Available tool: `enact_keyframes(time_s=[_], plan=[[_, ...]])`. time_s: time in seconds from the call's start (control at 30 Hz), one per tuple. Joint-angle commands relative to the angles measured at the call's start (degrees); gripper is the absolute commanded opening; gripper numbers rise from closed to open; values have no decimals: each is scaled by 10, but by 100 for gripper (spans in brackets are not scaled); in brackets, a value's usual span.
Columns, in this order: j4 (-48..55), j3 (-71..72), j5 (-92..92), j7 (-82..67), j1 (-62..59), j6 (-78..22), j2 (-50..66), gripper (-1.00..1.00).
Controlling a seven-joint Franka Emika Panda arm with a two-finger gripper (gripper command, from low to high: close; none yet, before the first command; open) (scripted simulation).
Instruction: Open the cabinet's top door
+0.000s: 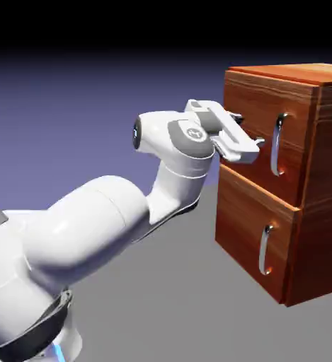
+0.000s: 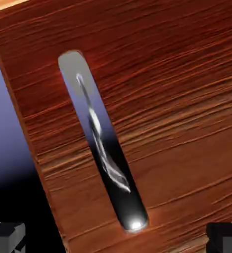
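gripper [image 1: 252, 143] open, facing top door [image 1: 257, 138] handle [image 2: 102, 143], not touching.

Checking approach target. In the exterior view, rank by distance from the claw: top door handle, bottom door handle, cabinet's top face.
Claw is open, in front of the top door.
1. Top door handle: just ahead of the claw, level with it.
2. Cabinet's top face: above and to the right.
3. Bottom door handle: well below, on the lower panel.

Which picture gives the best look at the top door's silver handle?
The hand view: the handle fills the middle, close and unblocked, slanting across the top door. The exterior view shows the handle small, from the side, beside the fingers.
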Motion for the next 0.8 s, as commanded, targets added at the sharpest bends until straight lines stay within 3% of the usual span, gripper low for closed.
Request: enact_keyframes(time_s=[0.0, 0.23, 0.4, 0.43, 0.77], plan=[[3, -12, -25, -16, 13, -5, -8, 100], [21, -72, -153, -99, 77, -32, -52, 100], [107, -96, -172, -102, 161, -28, -43, 100], [107, -96, -172, -102, 161, -28, -43, -100], [-67, -26, -160, -35, 80, -250, -29, -100]])
